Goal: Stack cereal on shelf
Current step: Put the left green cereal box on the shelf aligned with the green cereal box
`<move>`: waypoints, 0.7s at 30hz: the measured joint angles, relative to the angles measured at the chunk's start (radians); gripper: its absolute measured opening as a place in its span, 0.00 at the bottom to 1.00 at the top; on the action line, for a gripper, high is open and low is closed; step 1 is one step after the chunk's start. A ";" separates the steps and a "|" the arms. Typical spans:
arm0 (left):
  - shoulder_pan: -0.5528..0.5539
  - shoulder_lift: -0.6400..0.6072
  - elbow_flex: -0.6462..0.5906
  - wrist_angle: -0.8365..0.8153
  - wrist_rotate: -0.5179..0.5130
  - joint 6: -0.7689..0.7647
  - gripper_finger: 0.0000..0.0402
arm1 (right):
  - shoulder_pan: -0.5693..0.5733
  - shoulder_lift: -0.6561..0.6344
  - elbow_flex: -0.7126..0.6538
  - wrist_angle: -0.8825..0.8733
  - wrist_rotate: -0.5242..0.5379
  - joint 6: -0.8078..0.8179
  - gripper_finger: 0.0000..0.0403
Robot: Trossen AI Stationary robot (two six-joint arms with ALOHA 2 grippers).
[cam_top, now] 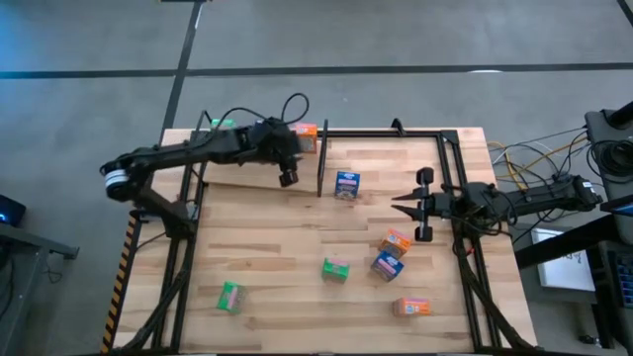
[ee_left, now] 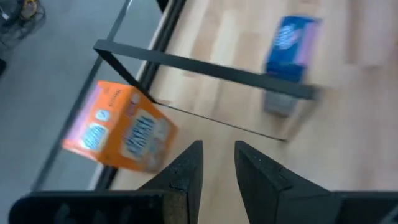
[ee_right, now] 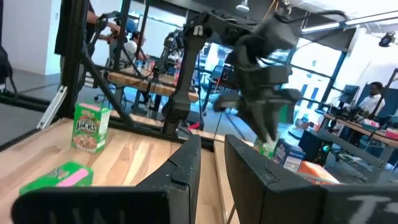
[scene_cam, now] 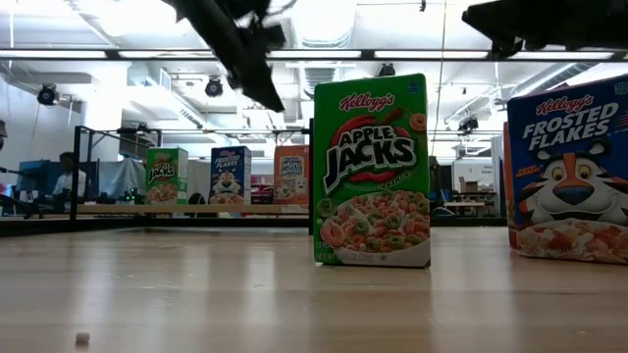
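My left gripper (cam_top: 288, 179) hangs above the table's far left part, tipped downward, its fingers (ee_left: 189, 171) a narrow gap apart with nothing between them. Just beyond it an orange cereal box (ee_left: 121, 134) stands on the shelf (cam_top: 242, 178) beside the black divider rod (cam_top: 321, 158). In the low view a green box (scene_cam: 167, 176), a blue box (scene_cam: 229, 176) and an orange box (scene_cam: 290, 176) stand in a row at the far side. A blue box (cam_top: 347, 185) stands right of the rod. My right gripper (cam_top: 398, 205) waits at the right, narrowly open and empty.
Loose boxes on the near half of the table: orange (cam_top: 396, 241), blue (cam_top: 388, 265), green (cam_top: 336, 269), green (cam_top: 229, 297), orange (cam_top: 413, 307). Black frame bars (cam_top: 457, 168) run along the far and right sides. People sit in the room beyond the table.
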 joint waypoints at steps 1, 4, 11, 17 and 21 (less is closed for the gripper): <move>-0.019 -0.021 0.000 -0.029 0.000 -0.035 0.19 | 0.000 0.002 0.010 -0.006 0.000 0.005 0.16; -0.075 -0.075 0.000 -0.113 0.001 -0.157 0.19 | 0.000 0.018 0.032 -0.014 0.000 0.018 0.16; -0.235 -0.155 0.000 -0.282 0.002 -0.461 0.19 | 0.000 0.074 0.077 -0.017 0.000 0.008 0.16; -0.401 -0.164 0.000 -0.326 0.002 -0.746 0.19 | 0.000 0.095 0.112 -0.017 0.000 -0.008 0.16; -0.507 -0.150 0.000 -0.329 0.007 -0.988 0.19 | 0.000 0.093 0.133 -0.031 0.000 -0.023 0.16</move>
